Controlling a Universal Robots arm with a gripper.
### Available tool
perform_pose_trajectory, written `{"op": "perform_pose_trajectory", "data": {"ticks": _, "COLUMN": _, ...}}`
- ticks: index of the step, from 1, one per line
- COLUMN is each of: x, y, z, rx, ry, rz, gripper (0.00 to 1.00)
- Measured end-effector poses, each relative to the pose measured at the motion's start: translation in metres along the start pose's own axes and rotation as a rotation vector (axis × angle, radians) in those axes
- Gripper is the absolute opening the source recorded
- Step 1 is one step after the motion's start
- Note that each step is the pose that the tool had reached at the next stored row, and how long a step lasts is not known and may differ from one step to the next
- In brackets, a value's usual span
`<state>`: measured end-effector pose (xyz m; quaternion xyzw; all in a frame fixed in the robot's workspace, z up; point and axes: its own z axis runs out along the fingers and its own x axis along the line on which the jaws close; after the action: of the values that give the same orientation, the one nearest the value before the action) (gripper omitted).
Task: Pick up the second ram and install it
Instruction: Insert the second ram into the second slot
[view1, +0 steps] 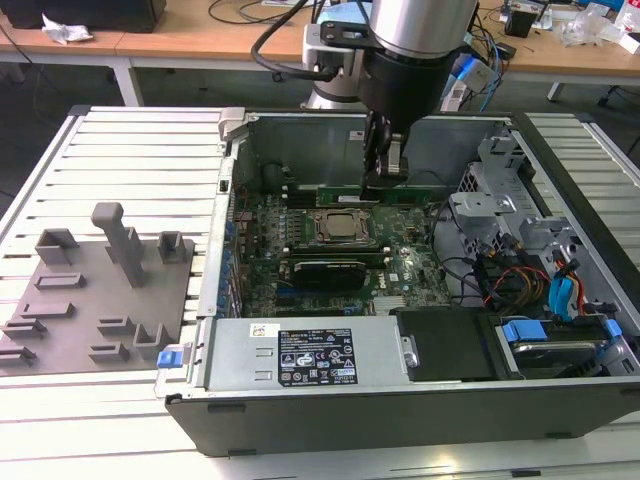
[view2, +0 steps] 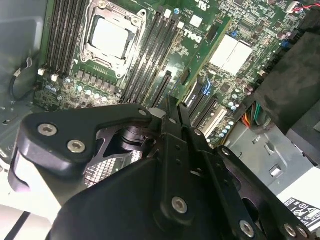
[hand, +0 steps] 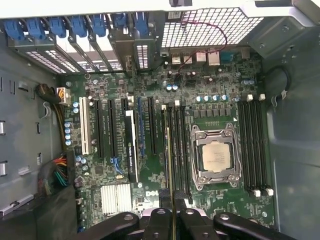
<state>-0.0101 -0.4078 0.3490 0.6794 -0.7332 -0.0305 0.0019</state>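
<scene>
Tray (view1: 60, 300) of grey fixtures lies well off to the exterior view's left of your gripper (view1: 383, 183), outside the open computer case (view1: 400, 410). Your gripper hangs inside that case with its fingers (hand: 159, 220) closed on the second ram (hand: 169, 165), which you hold edge-on. In the first wrist view the stick runs out from between the fingertips, directly over the black memory slots (hand: 179, 150) just beside the processor socket (hand: 216, 156); whether it touches a slot cannot be told. Beyond your gripper, toward the exterior view's right, sit drive bays (view1: 545, 250) and bundled cables (view1: 520, 280).
</scene>
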Motion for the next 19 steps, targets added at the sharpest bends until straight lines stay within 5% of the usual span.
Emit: {"op": "perform_pose_trajectory", "data": {"ticks": 19, "x": 0.0006, "y": -0.0008, "z": 0.0158, "rx": 0.0000, "ry": 0.0000, "rz": 0.000, "gripper": 0.13}}
